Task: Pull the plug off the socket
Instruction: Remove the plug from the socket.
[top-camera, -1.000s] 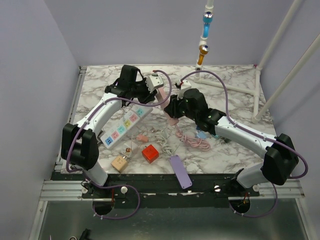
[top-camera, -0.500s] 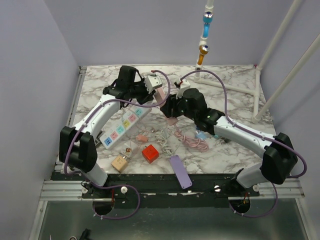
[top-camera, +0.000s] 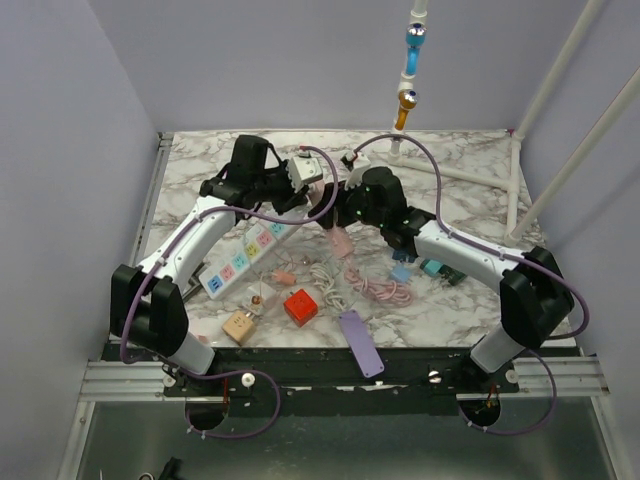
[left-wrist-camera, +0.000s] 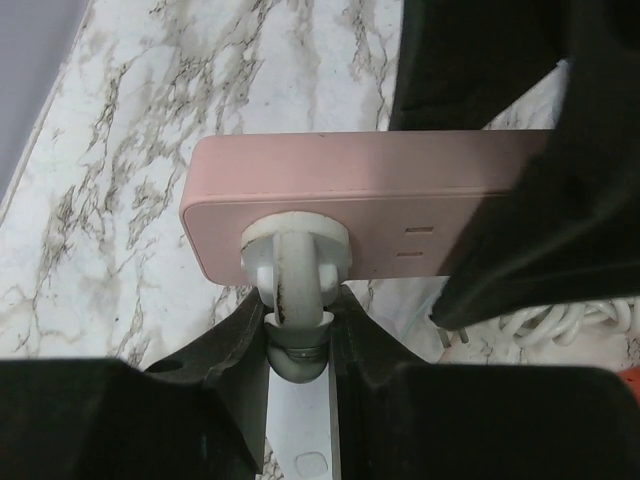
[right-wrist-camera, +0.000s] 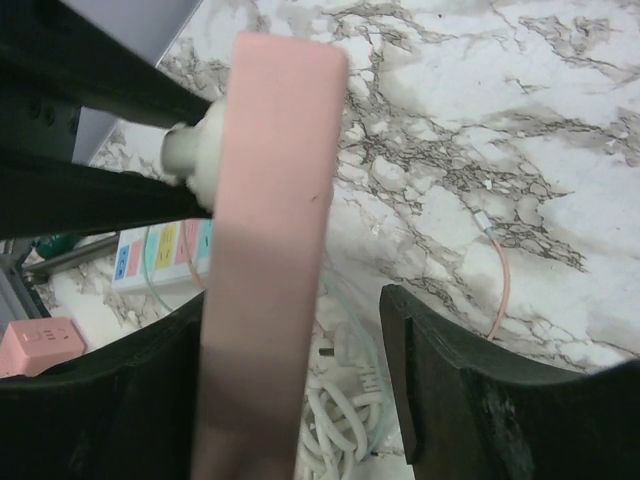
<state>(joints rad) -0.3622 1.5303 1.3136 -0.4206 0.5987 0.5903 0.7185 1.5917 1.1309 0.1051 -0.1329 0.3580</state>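
Note:
A pink power strip (top-camera: 333, 222) hangs tilted above the marble table (top-camera: 470, 205). A white plug (left-wrist-camera: 295, 262) sits in its face (left-wrist-camera: 350, 200). My left gripper (left-wrist-camera: 298, 335) is shut on the plug's neck, seen at the table's back centre in the top view (top-camera: 305, 180). My right gripper (right-wrist-camera: 295, 320) straddles the strip (right-wrist-camera: 270, 250) across its thickness. Its left finger lies against the strip and a clear gap shows to its right finger (right-wrist-camera: 440, 380). The plug also shows in the right wrist view (right-wrist-camera: 195, 150).
A white strip with coloured sockets (top-camera: 245, 250) lies at the left. A red cube (top-camera: 300, 307), a tan box (top-camera: 238, 326), a purple strip (top-camera: 360, 342), a coiled white cable (top-camera: 325, 275) and a pink cable (top-camera: 385, 287) lie in front. White poles (top-camera: 520, 190) stand at the right.
My right gripper has shifted a little back and to the left, with the plug still in the strip. The right forearm has swung with it.

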